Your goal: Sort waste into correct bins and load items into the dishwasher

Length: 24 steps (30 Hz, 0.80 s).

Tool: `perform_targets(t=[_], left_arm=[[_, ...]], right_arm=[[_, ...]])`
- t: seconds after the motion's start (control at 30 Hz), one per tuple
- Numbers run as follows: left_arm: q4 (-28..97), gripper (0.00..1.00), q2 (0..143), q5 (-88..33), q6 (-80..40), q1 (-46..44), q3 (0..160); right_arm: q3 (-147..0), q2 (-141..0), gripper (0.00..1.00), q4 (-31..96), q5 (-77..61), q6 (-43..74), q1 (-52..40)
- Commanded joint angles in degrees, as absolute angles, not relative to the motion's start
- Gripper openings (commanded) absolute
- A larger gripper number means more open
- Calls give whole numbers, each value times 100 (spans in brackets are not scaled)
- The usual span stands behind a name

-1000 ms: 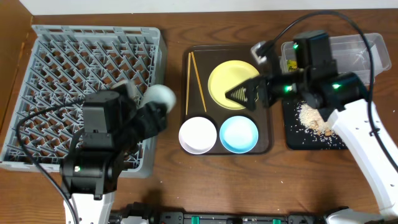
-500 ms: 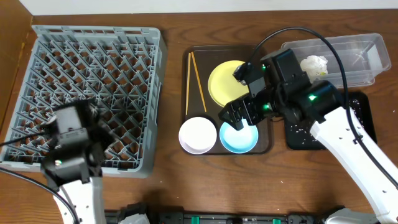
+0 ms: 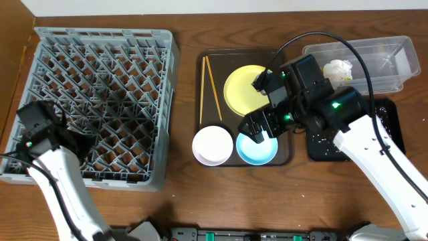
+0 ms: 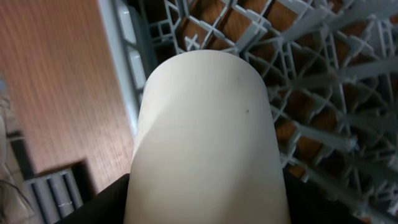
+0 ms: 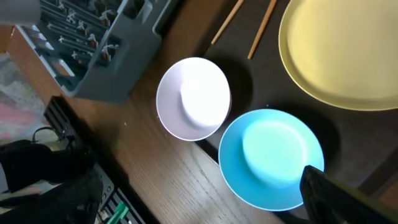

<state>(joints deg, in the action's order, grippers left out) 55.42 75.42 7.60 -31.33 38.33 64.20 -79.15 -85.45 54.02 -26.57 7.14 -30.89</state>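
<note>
Tabletop (image 3: 180, 194): our right gripper (image 3: 254, 127) hangs spread wide over the light blue bowl (image 3: 262, 151) on the brown tray (image 3: 227, 122), ready to grasp. Left of the tray, our left gripper (image 3: 40, 130) clasps a pale cup (image 4: 205, 143) for racking.

Wooden table (image 3: 187, 191): grey dish rack (image 3: 103, 31) left, brown serving tray (image 3: 221, 59) centre, clear tub (image 3: 391, 63) far right, black tray (image 3: 390, 120) just nearer.

Black tray (image 3: 392, 128) — largely beneath right arm

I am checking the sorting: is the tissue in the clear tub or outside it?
In. Seen from overhead, the tissue lies within the rim of the tub.
</note>
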Motion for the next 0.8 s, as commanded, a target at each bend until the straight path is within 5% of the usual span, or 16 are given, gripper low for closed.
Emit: perform_targets(t=[0.0,0.2,0.43,0.77], left_arm=[[5387,65,7891,10,-3155,4171,6464],[5323,94,8254,-1162,-3153,4880,6471],[5874,96,8001,-2556,-2056,4912,6967],[6434,96,7011,-2585,283,1566,8093]], right_arm=[[-7959,-8545,99,5435,-2635,652,-3124],[-7959,-8545,99,5531,-2635,648,-3127],[-7959,-8545,98,5389,-2521,506,-3124],[-7959,-8460,99,4209,-2231,1391,-2908]])
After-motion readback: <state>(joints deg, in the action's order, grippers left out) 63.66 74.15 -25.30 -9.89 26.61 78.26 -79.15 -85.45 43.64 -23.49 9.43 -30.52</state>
